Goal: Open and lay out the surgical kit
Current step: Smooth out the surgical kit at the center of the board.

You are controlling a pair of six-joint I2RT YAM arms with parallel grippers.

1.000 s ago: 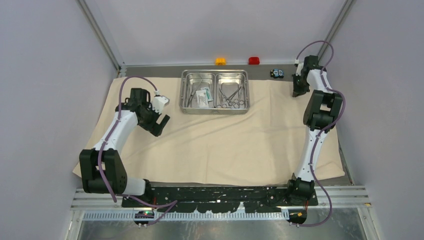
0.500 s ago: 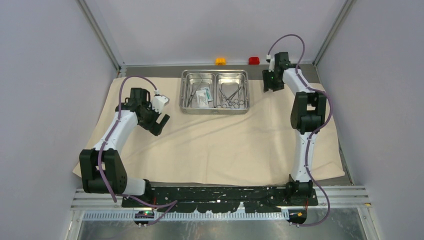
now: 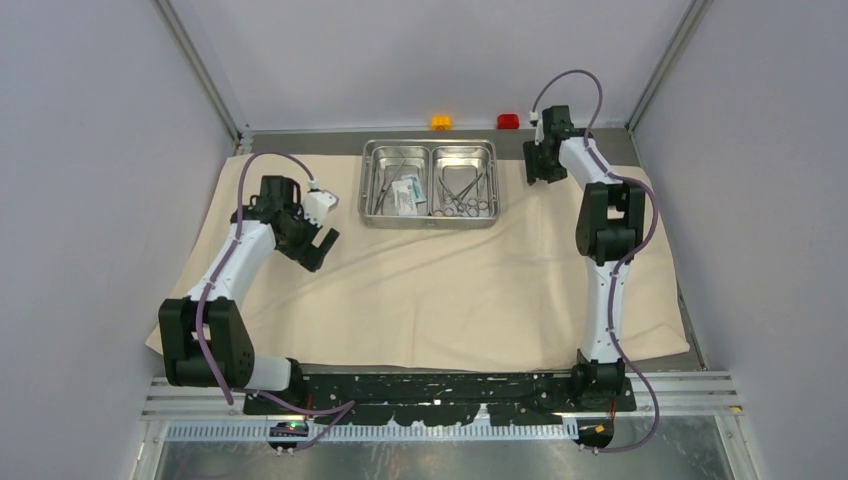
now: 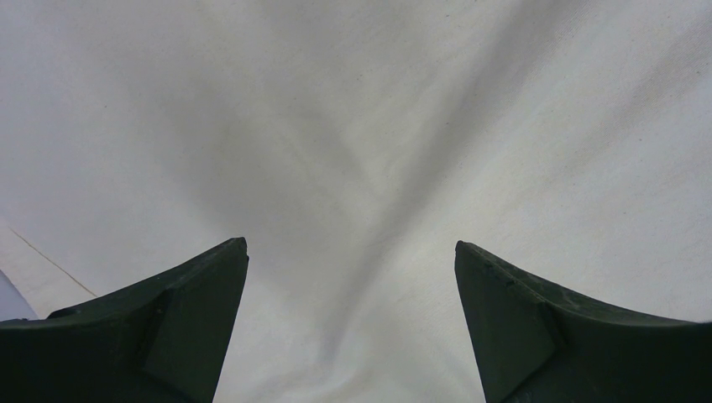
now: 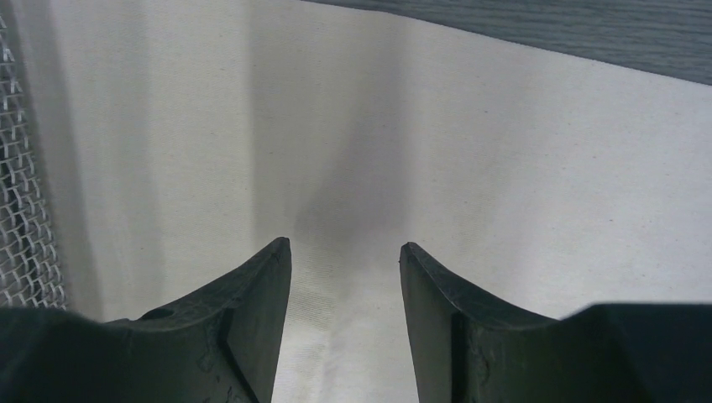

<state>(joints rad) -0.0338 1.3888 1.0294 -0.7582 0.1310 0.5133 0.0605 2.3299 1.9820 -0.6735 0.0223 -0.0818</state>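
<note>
Left gripper point(image 4: 351, 248): was seen spread wide, empty | right gripper point(image 5: 344, 245): was seen parted, empty, near steel tray point(image 3: 431, 223), upper centre | tray: judged rigid, slippery, best taken by rim.

Robot lab cell, grey panelled walls point(image 3: 90, 150)

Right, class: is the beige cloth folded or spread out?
Spread out: the beige cloth lies open and flat across the table, with the steel tray resting on its far part.
</note>
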